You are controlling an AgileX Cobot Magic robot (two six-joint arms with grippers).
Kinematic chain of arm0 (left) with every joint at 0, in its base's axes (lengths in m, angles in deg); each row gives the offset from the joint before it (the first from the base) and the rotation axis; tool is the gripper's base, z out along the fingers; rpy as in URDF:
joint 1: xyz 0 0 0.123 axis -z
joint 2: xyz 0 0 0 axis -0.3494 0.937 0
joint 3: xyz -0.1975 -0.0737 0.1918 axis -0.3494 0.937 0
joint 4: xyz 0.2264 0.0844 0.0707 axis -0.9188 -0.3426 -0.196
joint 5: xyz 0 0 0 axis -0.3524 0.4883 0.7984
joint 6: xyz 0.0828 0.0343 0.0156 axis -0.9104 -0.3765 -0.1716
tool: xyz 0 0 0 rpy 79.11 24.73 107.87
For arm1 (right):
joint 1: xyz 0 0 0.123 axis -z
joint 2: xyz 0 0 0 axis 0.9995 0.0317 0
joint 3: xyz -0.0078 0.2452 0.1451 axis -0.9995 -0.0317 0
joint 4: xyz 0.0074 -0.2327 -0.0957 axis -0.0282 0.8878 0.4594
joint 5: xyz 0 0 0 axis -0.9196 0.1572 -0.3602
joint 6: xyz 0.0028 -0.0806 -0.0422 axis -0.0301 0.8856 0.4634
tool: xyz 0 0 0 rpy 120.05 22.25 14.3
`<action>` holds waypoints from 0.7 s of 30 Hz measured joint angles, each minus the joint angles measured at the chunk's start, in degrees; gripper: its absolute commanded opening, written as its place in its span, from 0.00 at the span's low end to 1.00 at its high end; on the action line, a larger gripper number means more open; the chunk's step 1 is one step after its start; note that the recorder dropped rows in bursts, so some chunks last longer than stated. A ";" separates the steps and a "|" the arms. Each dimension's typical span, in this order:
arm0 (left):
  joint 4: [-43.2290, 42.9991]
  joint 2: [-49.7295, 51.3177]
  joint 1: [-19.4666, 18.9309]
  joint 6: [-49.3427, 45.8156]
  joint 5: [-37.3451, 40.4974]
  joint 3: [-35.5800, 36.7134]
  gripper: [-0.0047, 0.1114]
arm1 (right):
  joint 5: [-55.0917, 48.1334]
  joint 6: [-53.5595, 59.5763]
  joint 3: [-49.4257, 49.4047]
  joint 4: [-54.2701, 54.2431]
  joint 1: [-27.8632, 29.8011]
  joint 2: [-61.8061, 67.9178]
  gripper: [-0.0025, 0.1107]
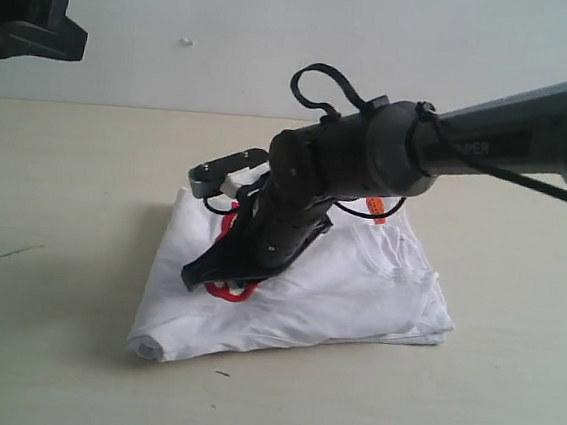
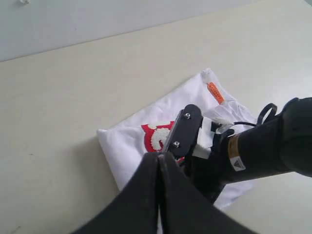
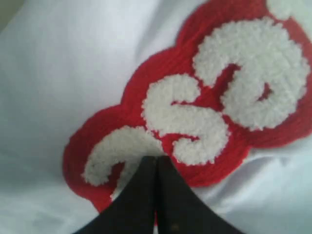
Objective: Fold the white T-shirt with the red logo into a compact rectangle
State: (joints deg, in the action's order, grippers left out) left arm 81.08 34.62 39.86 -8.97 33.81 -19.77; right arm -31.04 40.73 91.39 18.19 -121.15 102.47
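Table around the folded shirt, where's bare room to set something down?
Bare beige tabletop left of the folded white cotton T-shirt, in front of it, and right of it. Crowded over the shirt, under the black right hand.

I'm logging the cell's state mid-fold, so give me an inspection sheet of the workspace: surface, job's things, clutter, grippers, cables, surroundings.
Surface: pale table, with a few faint dark marks.
Job's things: white T-shirt lies folded in a rough rectangle; red logo faces up.
Clutter: nothing seen.
Grippers: right gripper shut, tips down at the logo; left gripper shut, raised, apart from the T-shirt.
Cables: black cables loop along the right arm.
Surroundings: plain pale wall.
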 measured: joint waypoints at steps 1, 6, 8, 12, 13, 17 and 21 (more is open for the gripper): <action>0.00 0.00 0.00 0.00 0.00 0.00 0.04 | 0.30 1.44 1.02 -1.00 -1.00 0.81 0.02; 0.14 0.00 0.00 0.00 -0.16 0.00 0.04 | 0.45 3.00 6.17 -2.94 -5.28 3.56 0.02; 0.14 0.00 0.00 0.00 -0.16 0.00 0.04 | -2.11 3.09 7.96 -3.25 -5.43 3.96 0.02; -0.09 -0.73 0.00 0.00 -0.01 0.00 0.04 | -5.23 3.21 8.52 -3.48 -5.79 1.50 0.02; -0.37 -1.12 0.00 0.00 0.07 0.10 0.04 | -5.36 3.21 8.19 -3.37 -5.89 0.16 0.02; -0.89 -4.66 0.00 0.00 -0.33 0.87 0.04 | -4.59 3.21 6.28 -2.10 -6.02 -7.16 0.02; -1.92 -12.04 0.00 0.00 -2.90 3.03 0.04 | -0.34 3.21 -0.20 -0.73 -6.02 -21.81 0.02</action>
State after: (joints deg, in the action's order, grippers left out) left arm 79.15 22.58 39.86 -8.97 30.91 -16.74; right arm -31.38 43.94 91.19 17.46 -127.16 80.65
